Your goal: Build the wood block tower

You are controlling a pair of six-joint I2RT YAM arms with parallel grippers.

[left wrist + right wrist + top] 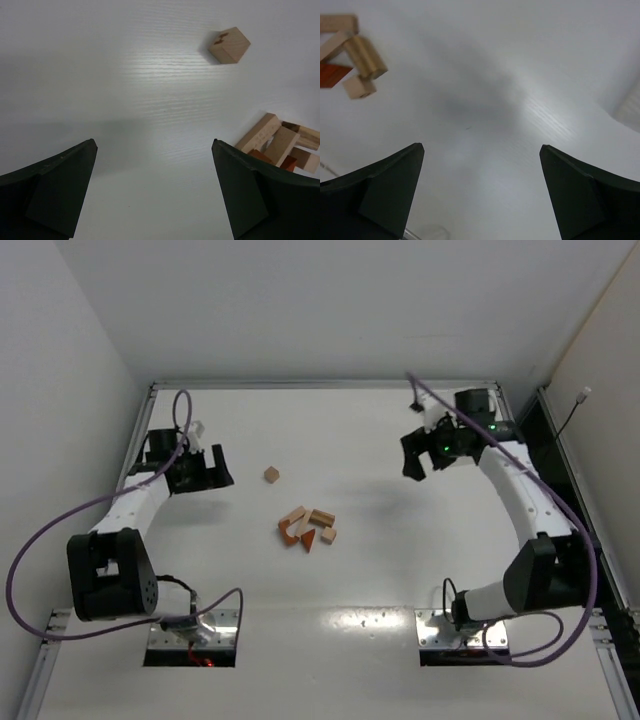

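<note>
No stack yet, so I'd call this the very start: picking the first base piece.

Left fingers are spread wide with nothing between them. Right fingers are the same, released and empty. Both arms sit out at the far sides of the surface, well apart from the blocks.

- The pile is mid-surface, between the arms. It's tan bricks lying across each other with reddish-brown wedges mixed in.
- One lone tan cube sits apart, up-left of the pile and nearer the left arm.
- Left wrist view has the cube ahead and to the right, with the pile low at the right edge.
- Right wrist view only catches a corner of the pile, top-left.

Next move, my read: the cube is the easy grab, since it's clear all round and the left arm is closest.
- It sits rotated relative to the fingers, so the wrist needs turning to meet two flat faces before coming down.
- Pile pieces touch and overlap, so pulling one probably drags its neighbours.
- Use the tan pieces first and save a reddish wedge for the top.
</note>
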